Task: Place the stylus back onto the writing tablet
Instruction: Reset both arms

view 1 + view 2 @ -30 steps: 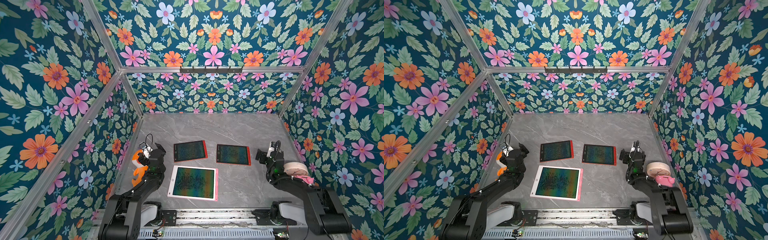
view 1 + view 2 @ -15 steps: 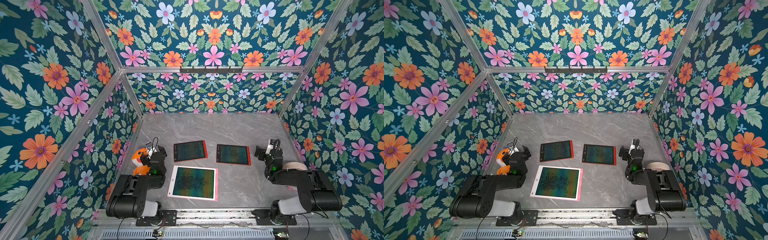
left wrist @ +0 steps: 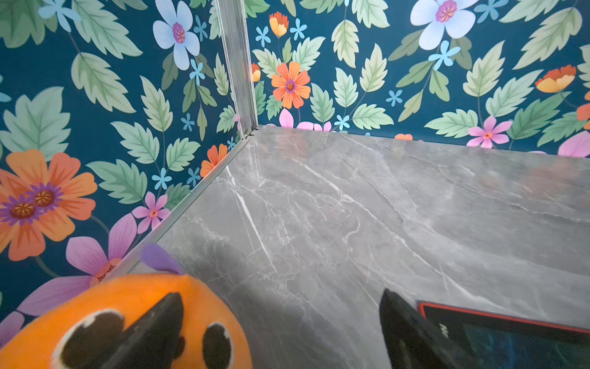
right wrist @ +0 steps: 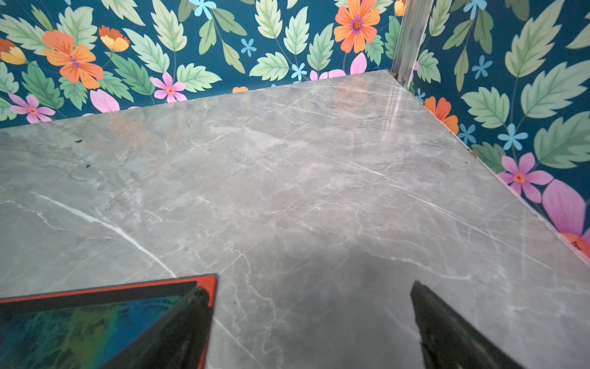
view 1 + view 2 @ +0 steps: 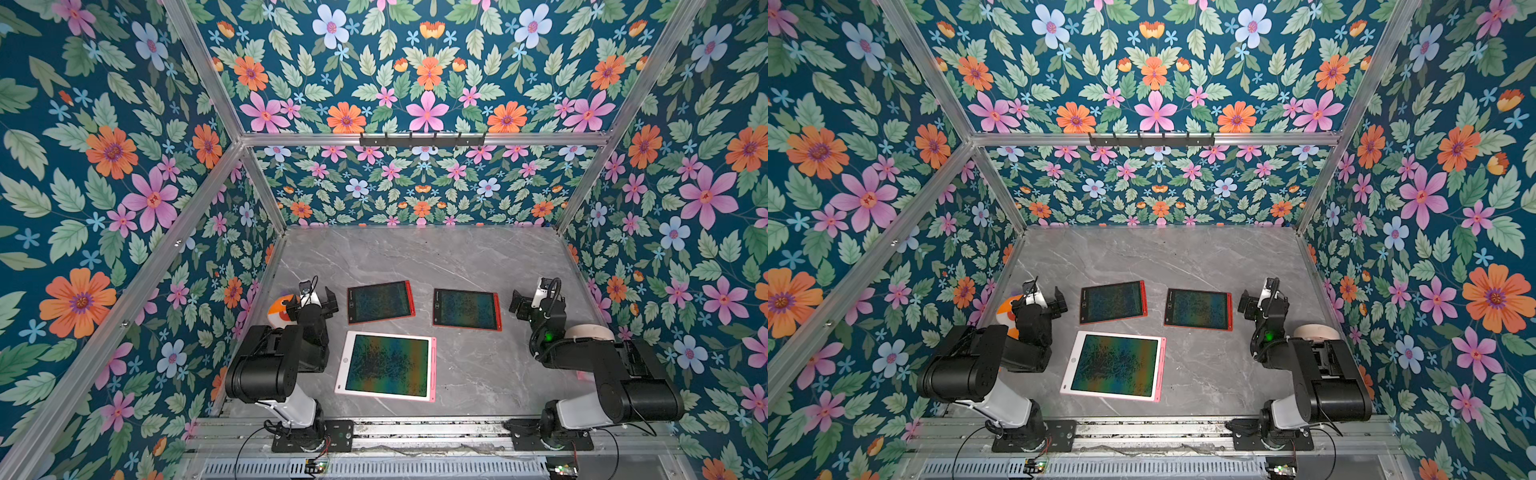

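In both top views the stylus [image 5: 433, 362] seems to lie along the short edge of the pink tablet [image 5: 388, 365], on the side toward the right arm. It is thin, so I cannot be sure that it sits fully in its groove. I judge the placing as done, so the step in hand is only to stay clear. No arm should sweep across the pink tablet, because a light touch could roll the stylus off.

The left gripper [image 5: 312, 304] and the right gripper [image 5: 535, 302] stand off the far corners of the pink tablet, one at each side. Each is spread wide and holds nothing.

The wrist views confirm the empty jaws. The left one also shows an orange toy [image 3: 111, 297] behind one finger. Neither wrist view shows the pink tablet; only the top views do.
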Robot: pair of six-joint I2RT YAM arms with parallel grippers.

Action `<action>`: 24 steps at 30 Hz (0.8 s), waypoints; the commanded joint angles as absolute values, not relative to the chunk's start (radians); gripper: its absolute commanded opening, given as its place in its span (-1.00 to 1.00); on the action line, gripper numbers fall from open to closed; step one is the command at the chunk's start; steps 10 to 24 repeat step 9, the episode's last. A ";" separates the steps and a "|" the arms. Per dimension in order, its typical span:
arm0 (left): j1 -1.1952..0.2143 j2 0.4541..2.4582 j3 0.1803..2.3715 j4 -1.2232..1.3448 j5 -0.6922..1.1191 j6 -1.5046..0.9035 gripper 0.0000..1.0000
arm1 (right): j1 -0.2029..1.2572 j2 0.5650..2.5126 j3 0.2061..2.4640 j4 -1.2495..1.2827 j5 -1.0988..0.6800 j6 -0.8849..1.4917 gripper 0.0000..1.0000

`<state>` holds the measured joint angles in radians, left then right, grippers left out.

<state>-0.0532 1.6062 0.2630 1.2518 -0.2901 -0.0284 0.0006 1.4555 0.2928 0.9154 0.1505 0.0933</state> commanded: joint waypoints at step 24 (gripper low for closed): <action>-0.061 1.606 0.268 1.264 -0.287 -0.025 1.00 | -0.002 1.454 0.298 0.938 0.149 0.080 0.99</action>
